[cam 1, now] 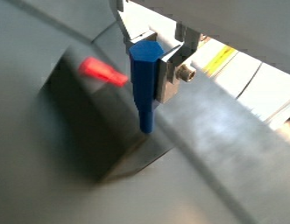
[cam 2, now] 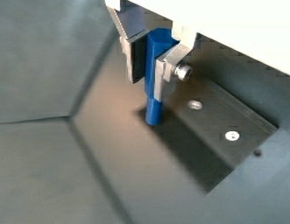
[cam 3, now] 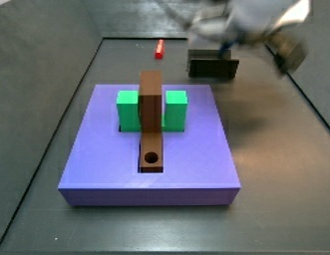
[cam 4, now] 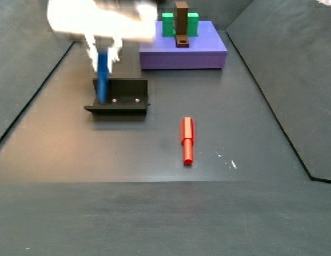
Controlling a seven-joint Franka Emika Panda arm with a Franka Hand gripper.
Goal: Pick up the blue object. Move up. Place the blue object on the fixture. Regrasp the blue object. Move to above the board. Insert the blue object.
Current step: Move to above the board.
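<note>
My gripper (cam 4: 101,48) hangs over the fixture (cam 4: 118,98) and is shut on the blue object (cam 4: 101,70), a slim peg held at a slant. In both wrist views the blue object (cam 1: 144,83) (cam 2: 155,83) sits between the silver fingers (cam 1: 173,72), held near its top, and my gripper (cam 2: 154,66) closes around it. Its lower end is in the air above the fixture (cam 2: 223,131). The board (cam 3: 154,149) carries two green blocks (cam 3: 128,110) and a brown bar (cam 3: 152,120) with a round hole. In a side view the gripper (cam 3: 240,25) is a blur but the peg shows below it.
A red peg (cam 4: 188,140) lies on the floor apart from the fixture, also seen as the red peg (cam 1: 102,72) and the red peg (cam 3: 160,47). The board (cam 4: 195,50) stands at the far end. Sloping walls (cam 4: 34,80) border the floor on both sides.
</note>
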